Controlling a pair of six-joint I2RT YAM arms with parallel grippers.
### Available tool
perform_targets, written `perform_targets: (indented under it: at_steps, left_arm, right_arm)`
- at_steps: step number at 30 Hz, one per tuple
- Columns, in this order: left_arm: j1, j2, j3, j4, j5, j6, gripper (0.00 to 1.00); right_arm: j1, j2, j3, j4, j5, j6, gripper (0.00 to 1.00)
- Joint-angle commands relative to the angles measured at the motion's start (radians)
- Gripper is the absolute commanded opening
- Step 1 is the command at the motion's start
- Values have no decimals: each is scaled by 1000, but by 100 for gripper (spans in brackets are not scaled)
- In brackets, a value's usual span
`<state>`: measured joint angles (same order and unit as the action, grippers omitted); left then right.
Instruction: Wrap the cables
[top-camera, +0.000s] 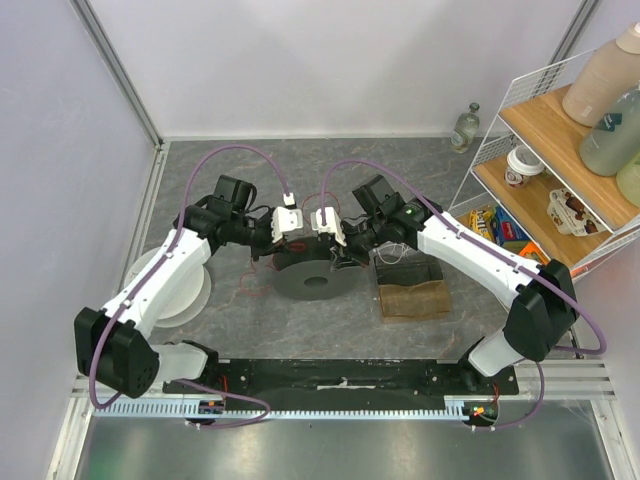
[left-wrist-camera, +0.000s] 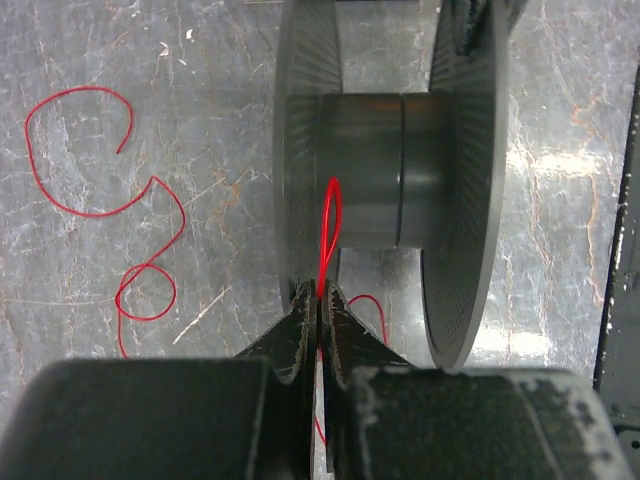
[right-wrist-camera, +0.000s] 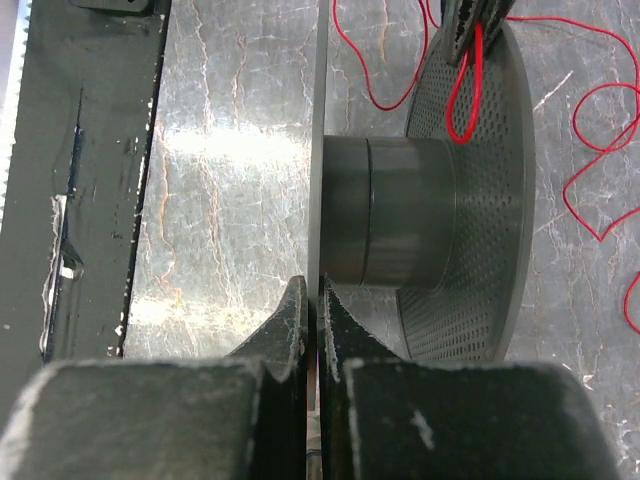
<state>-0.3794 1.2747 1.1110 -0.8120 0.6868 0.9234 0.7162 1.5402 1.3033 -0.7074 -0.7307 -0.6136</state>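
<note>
On left gripper (left-wrist-camera: 318, 300) & right gripper (right-wrist-camera: 312, 292): matte black plastic fingers (left-wrist-camera: 300, 330), tapered, w/ ribbed inner faces; whitish scuffs on the blocks behind them. Just behind the fingers sit white boxy wrist units (top-camera: 290, 222). Further back: black joint housings (top-camera: 232, 192), white arm shells (top-camera: 165, 275), thick purple hoses (top-camera: 240, 148) alongside. Right arm has a small green light (top-camera: 408, 212) back of its fingers.

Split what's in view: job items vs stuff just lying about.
Job:
- wire
- spool

Lying about:
- brown pad
- white disc
- shelf
- big bottles
- small bottle
- snack packs
</note>
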Motion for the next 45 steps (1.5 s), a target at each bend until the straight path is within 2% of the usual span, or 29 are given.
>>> perform_targets:
  at_steps: [1, 5, 10, 11, 13, 14, 19, 21, 25, 27, 31, 35, 40, 45]
  left_arm:
    - [-4, 25, -2, 152, -29, -83, 2]
    - [-15, 18, -30, 186, -30, -90, 2]
    - [-29, 5, -62, 214, -12, -100, 2]
    - [-35, 6, -66, 217, -13, -101, 2]
    - [-36, 9, -76, 226, -9, -100, 2]
    - [-38, 11, -80, 231, -9, -98, 2]
    - [-36, 14, -82, 246, 13, -100, 2]
    - [-38, 15, -77, 247, 11, -97, 2]
    - [-36, 15, -70, 240, 22, -74, 2]
    - [-38, 20, -59, 229, 28, -63, 2]
    - [-38, 25, -51, 226, 31, -58, 2]
    - [-38, 22, -50, 212, 43, -44, 2]
    - [-36, 28, -51, 192, 54, -28, 2]
    - [-36, 32, -40, 183, 46, -23, 2]
  right_arm:
    - [5, -22, -12, 66, -58, 81, 0]
    - [5, -55, -58, 173, -50, 215, 0]
    - [8, -75, -108, 235, -58, 256, 1]
    - [9, -78, -114, 238, -61, 258, 5]
    - [9, -86, -118, 240, -65, 265, 21]
    - [9, -89, -118, 238, -68, 267, 25]
    - [-1, -138, -87, 209, -46, 282, 65]
    - [-12, -156, -49, 186, -50, 288, 71]
    - [-69, -149, 52, 184, -59, 339, 71]
    - [-109, -118, 92, 198, -62, 360, 67]
    - [-121, -52, 116, 238, 51, 405, 61]
    - [-116, -38, 50, 292, 37, 442, 61]
    - [-90, -52, -71, 452, 2, 471, 63]
    - [-57, -46, -99, 488, 4, 454, 68]
